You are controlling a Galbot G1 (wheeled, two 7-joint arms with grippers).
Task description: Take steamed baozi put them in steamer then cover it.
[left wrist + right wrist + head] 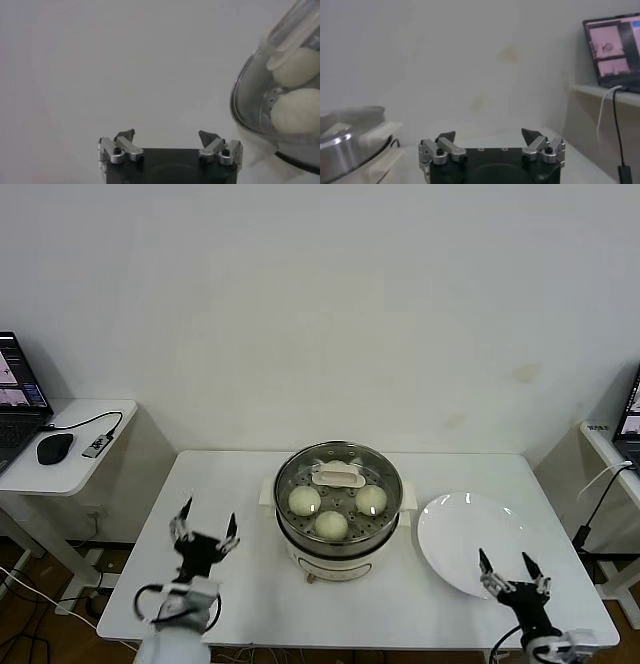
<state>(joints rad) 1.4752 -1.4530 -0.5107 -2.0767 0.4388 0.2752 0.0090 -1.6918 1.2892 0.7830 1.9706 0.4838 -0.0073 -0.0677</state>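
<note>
Both of my tools sit closest to me at the near edge of the desk (220, 484): my left tool (205, 534) near the near-left corner, my right tool (508, 569) near the near-right corner, each with its fingers spread apart and holding nothing. Between them, at the middle of the desk, stands the steamer (338, 509) with the cover (338, 484) lying on it, its beige handle (339, 476) toward the far side. Through the glass I make out three baozi (331, 525) on the perforated tray; a fourth may hide under the handle, I cannot tell. Just right of the steamer the white plate (470, 544) holds no buns, so I judge the work not yet done. What could still go wrong: my right tool hangs over the plate's near rim and could clip it, and my left tool, swinging inward, could nudge the steamer and shift the cover.
</note>
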